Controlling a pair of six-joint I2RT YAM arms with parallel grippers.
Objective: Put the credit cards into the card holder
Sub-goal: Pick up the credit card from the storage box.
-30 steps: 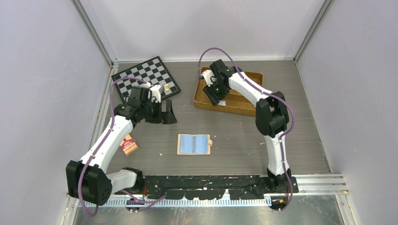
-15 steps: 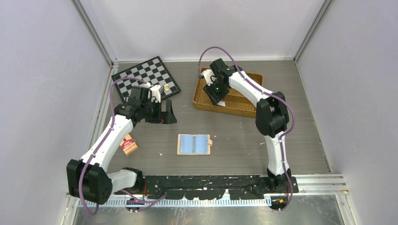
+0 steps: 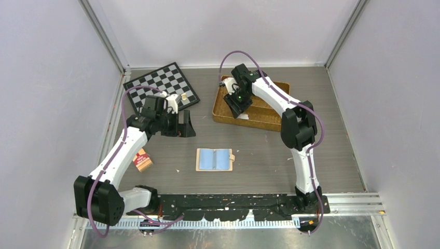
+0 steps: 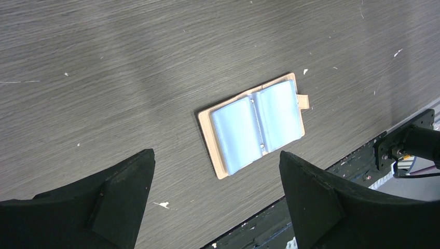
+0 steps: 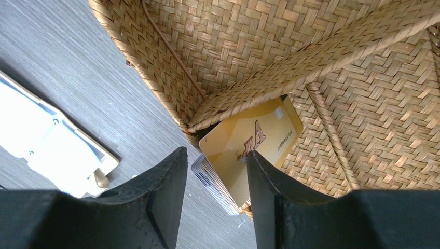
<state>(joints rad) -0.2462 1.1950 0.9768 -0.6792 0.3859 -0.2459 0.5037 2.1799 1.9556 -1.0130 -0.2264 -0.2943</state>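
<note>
**Right gripper** [image 5: 214, 153]: the jaws stand partly open, one finger on each side of a stack of credit cards [image 5: 249, 140]. The stack stands tilted on edge, gold face towards the right-hand finger and striped edges towards the left-hand one. Whether the pads press on the stack cannot be told. Directly beyond the fingertips a woven divider [image 5: 321, 57] meets the wall of the wicker tray [image 5: 249, 41], and the stack sits in that corner compartment. Outside the tray wall, to the left of the jaws, the card holder [image 5: 46, 140] lies on the table.

**Left gripper** [image 4: 215, 154]: the jaws are spread fully apart and hold nothing. It hangs clear above the grey table [image 4: 104, 62]. The card holder [image 4: 254, 127] lies open and flat below, framed between the two fingers, clear sleeves up and snap tab on its right edge.

**Outer field**, overhead view: a chessboard [image 3: 161, 85] lies behind the left gripper [image 3: 186, 126]. A red-brown packet [image 3: 142, 160] lies beside that arm, left of the card holder [image 3: 214, 160].
</note>
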